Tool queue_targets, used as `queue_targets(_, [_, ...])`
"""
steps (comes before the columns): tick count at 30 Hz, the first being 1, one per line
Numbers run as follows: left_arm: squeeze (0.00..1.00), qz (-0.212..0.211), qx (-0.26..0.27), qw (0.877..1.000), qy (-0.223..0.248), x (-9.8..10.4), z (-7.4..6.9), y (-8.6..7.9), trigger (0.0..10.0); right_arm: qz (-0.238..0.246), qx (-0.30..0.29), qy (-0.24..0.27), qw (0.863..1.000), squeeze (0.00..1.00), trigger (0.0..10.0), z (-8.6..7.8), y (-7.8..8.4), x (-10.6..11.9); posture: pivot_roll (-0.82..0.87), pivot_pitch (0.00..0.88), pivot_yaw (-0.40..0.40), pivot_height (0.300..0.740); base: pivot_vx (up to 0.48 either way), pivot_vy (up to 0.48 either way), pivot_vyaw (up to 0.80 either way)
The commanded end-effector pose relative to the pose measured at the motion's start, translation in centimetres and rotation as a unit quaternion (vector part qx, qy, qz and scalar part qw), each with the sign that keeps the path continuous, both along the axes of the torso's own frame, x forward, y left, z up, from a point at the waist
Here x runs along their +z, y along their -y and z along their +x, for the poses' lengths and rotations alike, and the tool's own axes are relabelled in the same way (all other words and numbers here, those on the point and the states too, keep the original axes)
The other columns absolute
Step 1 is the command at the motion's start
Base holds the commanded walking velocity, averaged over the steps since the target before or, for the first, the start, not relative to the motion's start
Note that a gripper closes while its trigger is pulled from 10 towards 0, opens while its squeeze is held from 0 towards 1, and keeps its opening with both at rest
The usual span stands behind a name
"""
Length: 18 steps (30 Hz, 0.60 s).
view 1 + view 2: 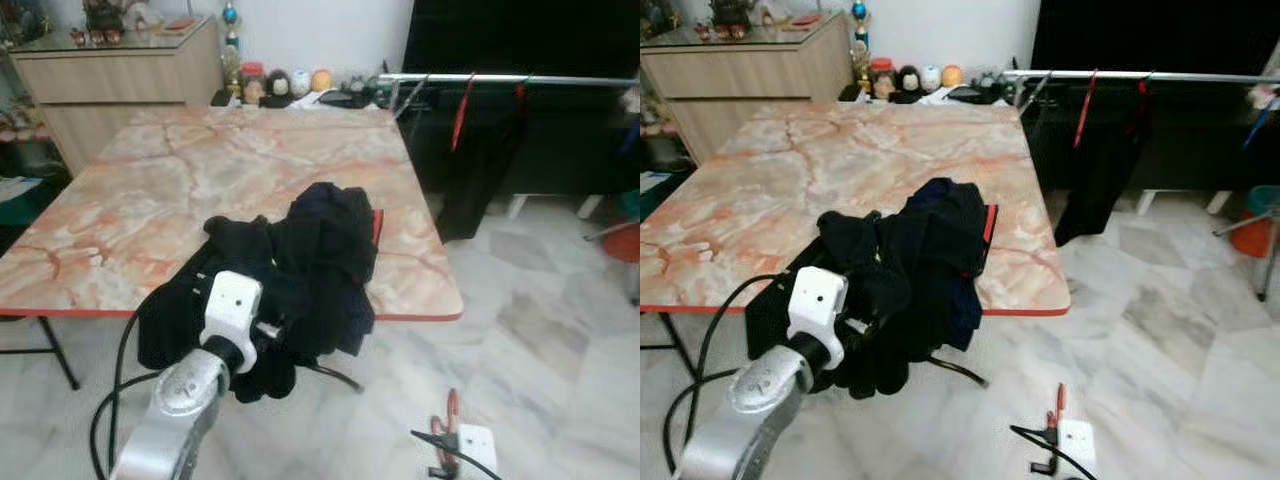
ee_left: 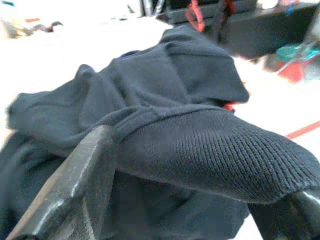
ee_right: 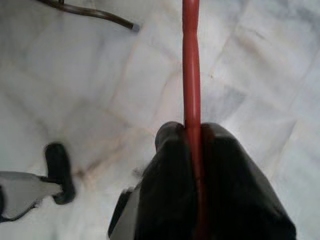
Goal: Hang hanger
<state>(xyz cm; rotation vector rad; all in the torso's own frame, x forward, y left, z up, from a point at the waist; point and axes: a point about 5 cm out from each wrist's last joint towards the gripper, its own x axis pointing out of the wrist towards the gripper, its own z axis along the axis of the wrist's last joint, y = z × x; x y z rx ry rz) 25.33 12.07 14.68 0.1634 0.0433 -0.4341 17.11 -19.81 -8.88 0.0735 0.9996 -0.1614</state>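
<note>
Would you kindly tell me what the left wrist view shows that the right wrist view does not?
Left wrist view: the left tool at a dark knit garment heaped on the table.
Right wrist view: the right tool shut on a red hanger, above the marble floor, with a table leg nearby.
Both: a close look along a tool that touches one of the things to be hung.

You are seeing even, soft daylight with faint shadows, while glare is whitening the left wrist view's background and the near black fingers [image 2: 75,195] are blurring.
</note>
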Motion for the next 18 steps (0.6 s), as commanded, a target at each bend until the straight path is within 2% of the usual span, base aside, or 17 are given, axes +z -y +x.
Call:
queue_targets(1, [0.0, 0.038, -0.02, 0.999, 0.008, 0.1, -0.1, 0.6, 10.0, -0.004, -0.001, 0.008, 1.0, 0.0, 10.0, 0.6, 0.2, 0.3, 0.17, 0.0, -0.037, 0.74, 0.0, 0.0, 0.0])
queue_targets(3, [0.0, 0.066, -0.005, 0.998, 0.022, 0.2, 0.4, 0.4, 10.0, -0.004, 0.0, 0.008, 1.0, 0.0, 10.0, 0.6, 0.2, 0.3, 0.17, 0.0, -0.04, 0.74, 0.0, 0.0, 0.0])
queue_targets(4, [0.0, 0.074, 0.022, 0.997, 0.03, 0.4, 1.1, 0.1, 10.0, -0.004, 0.0, 0.008, 1.0, 0.0, 10.0, 0.6, 0.2, 0.3, 0.17, 0.0, -0.04, 0.74, 0.0, 0.0, 0.0])
queue_targets(5, [0.0, 0.074, 0.022, 0.997, 0.03, 0.4, 1.1, 0.1, 10.0, -0.004, 0.0, 0.008, 1.0, 0.0, 10.0, 0.6, 0.2, 0.3, 0.17, 0.0, -0.04, 0.74, 0.0, 0.0, 0.0])
queue_targets(7, [0.0, 0.064, 0.076, 0.994, 0.04, 0.9, 2.3, -0.5, 10.0, -0.005, 0.001, 0.008, 1.0, 0.0, 10.0, 0.6, 0.2, 0.3, 0.17, 0.0, -0.04, 0.74, 0.0, 0.0, 0.0])
queue_targets(8, [0.0, 0.064, 0.082, 0.994, 0.041, 1.2, 2.9, -0.4, 10.0, -0.005, 0.001, 0.008, 1.0, 0.0, 10.0, 0.6, 0.2, 0.3, 0.17, 0.0, -0.041, 0.74, 0.0, 0.0, 0.0])
queue_targets(12, [0.0, 0.085, 0.075, 0.993, 0.021, 1.2, 3.8, -0.2, 10.0, -0.005, 0.0, 0.009, 1.0, 0.0, 10.0, 0.6, 0.1, 0.3, 0.17, 0.0, -0.039, 0.74, 0.0, 0.0, 0.0])
queue_targets(13, [0.0, 0.119, 0.05, 0.992, 0.003, 0.7, 3.9, -0.1, 10.0, -0.006, -0.001, 0.009, 1.0, 0.0, 10.0, 0.6, 0.1, 0.3, 0.17, 0.0, -0.037, 0.74, 0.0, 0.0, 0.0])
queue_targets(15, [0.0, 0.135, 0.036, 0.99, -0.004, 0.4, 3.9, -0.1, 10.0, -0.006, -0.001, 0.009, 1.0, 0.0, 10.0, 0.6, 0.1, 0.3, 0.17, 0.0, -0.037, 0.74, 0.0, 0.0, 0.0])
queue_targets(18, [0.0, 0.201, -0.073, 0.975, -0.056, -0.9, 2.7, 0.3, 10.0, -0.008, 0.005, 0.008, 1.0, 0.0, 10.0, 0.7, 0.1, 0.3, 0.17, 0.0, -0.037, 0.74, 0.0, 0.0, 0.0])
